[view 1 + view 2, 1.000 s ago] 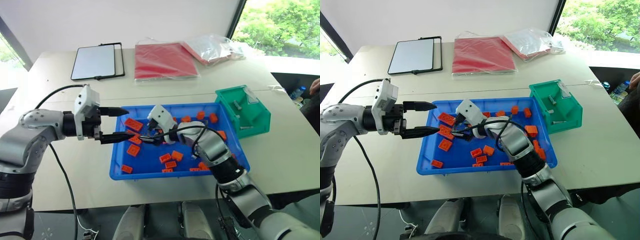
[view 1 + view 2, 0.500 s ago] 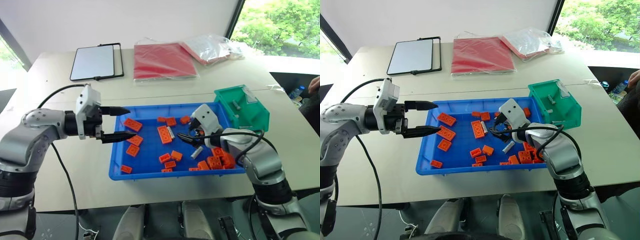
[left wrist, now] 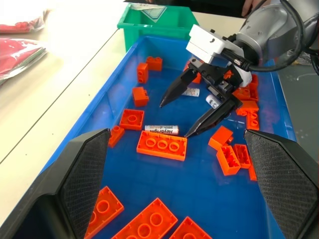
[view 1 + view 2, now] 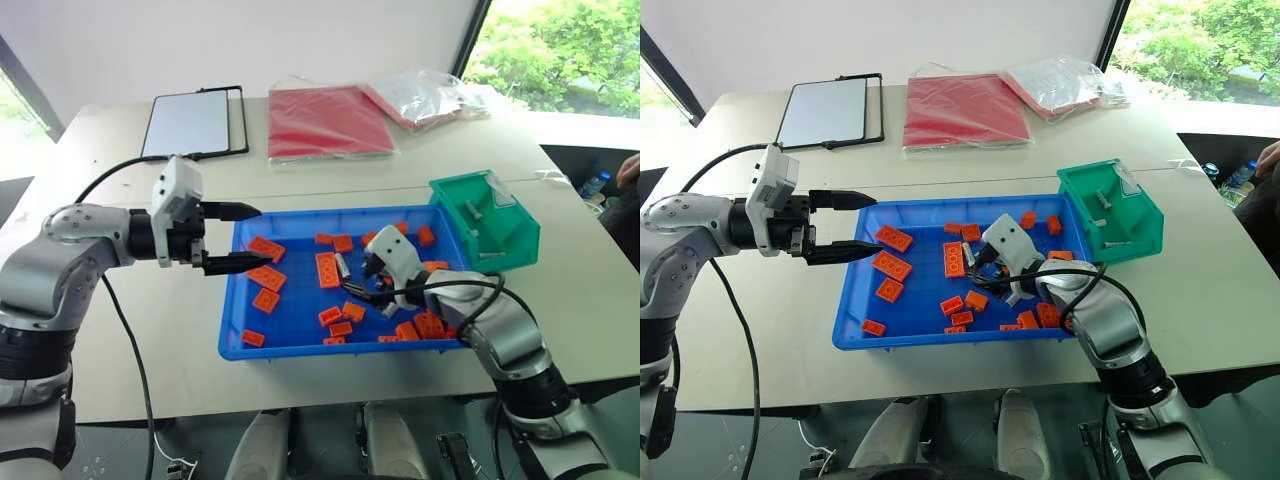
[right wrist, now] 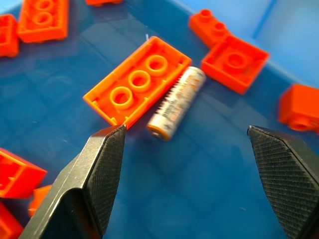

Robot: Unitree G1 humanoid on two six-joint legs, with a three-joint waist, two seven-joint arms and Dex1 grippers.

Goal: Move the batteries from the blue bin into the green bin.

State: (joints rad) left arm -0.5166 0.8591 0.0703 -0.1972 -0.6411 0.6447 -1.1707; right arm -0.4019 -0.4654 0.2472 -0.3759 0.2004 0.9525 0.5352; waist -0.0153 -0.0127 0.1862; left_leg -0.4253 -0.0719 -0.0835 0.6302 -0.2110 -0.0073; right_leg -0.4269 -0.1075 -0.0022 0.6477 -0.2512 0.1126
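Right fingers (image 5: pixel 104 169) spread wide, seemingly empty.

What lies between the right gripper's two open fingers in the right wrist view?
A battery lying on the blue bin's floor, beside a long orange brick. The right gripper holds nothing.

right pincer (image 4: pixel 364 288) shifted rightward across the blue bin (image 4: pixel 300 345), bricks scattered

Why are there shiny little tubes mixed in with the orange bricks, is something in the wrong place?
Yes. A silver battery lies in the blue bin right beside a long orange brick, and another battery lies nearby. They belong in the green bin. The right gripper is open near them.
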